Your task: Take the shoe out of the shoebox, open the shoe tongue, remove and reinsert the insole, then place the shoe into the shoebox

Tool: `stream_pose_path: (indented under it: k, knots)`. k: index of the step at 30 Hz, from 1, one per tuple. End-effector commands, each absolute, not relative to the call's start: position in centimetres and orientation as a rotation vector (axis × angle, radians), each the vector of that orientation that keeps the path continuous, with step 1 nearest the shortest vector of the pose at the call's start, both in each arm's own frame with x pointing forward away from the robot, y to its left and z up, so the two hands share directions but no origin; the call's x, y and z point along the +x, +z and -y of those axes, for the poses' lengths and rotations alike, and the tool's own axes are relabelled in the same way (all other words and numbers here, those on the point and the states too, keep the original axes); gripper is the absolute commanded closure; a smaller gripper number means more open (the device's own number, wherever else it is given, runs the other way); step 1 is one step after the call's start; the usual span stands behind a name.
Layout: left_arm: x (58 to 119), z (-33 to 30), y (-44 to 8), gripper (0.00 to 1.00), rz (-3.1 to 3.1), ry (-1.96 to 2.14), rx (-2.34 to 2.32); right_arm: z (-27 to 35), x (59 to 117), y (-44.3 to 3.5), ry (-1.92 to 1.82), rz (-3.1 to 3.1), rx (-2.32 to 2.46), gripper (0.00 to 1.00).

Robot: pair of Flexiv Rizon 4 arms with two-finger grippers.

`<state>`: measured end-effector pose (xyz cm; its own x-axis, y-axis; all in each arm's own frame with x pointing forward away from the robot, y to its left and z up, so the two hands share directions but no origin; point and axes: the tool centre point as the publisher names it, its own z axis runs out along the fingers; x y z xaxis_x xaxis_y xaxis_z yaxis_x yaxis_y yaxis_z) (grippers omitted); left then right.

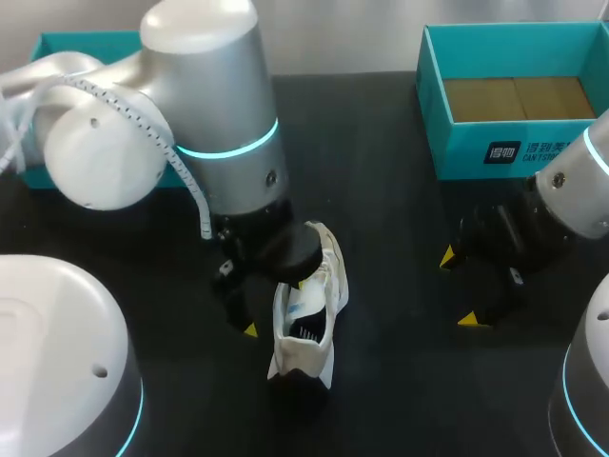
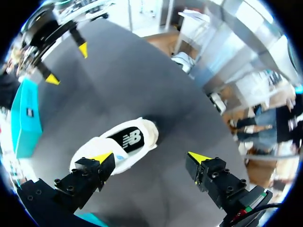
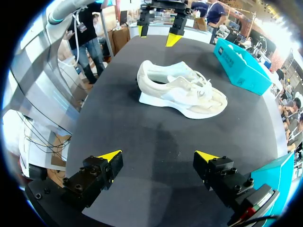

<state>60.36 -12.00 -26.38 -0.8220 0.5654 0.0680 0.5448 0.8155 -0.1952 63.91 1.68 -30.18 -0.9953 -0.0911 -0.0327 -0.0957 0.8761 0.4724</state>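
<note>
Left arm (image 1: 205, 105), shoe (image 1: 306, 319), black table (image 1: 400, 286)

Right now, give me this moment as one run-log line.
shoe: upright on table, out of shoebox | left gripper: open, close beside shoe | right gripper: open, apart from shoe

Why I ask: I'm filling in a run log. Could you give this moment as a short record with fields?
shoe: white, upright on its sole on the table, outside the shoebox
shoebox: teal, open, nothing seen inside, at the table's far right
left gripper: open, close beside the shoe, not gripping it
right gripper: open, holding nothing, apart from the shoe, in front of the shoebox
insole: cannot tell
table: black
</note>
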Motion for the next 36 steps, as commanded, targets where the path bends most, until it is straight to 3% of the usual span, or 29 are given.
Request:
stream_pose_path:
  k: [1,8,19,36]
  knots:
    - [60.1,11.7,-26.4,0.00,2.938,0.246,-0.606,-1.7,63.9,-30.2,0.762,-3.033,-0.151,0.00]
    - [58.2,13.1,-28.3,0.00,2.992,0.213,-0.369,-1.7,63.9,-30.2,0.762,-3.033,-0.151,0.00]
    - [55.0,14.0,-31.0,0.00,3.085,0.170,-0.395,-1.7,63.9,-30.2,0.762,-3.033,-0.151,0.00]
    - [56.4,15.0,-34.7,0.00,3.132,0.139,-0.281,-1.7,63.9,-30.2,0.762,-3.033,-0.151,0.00]
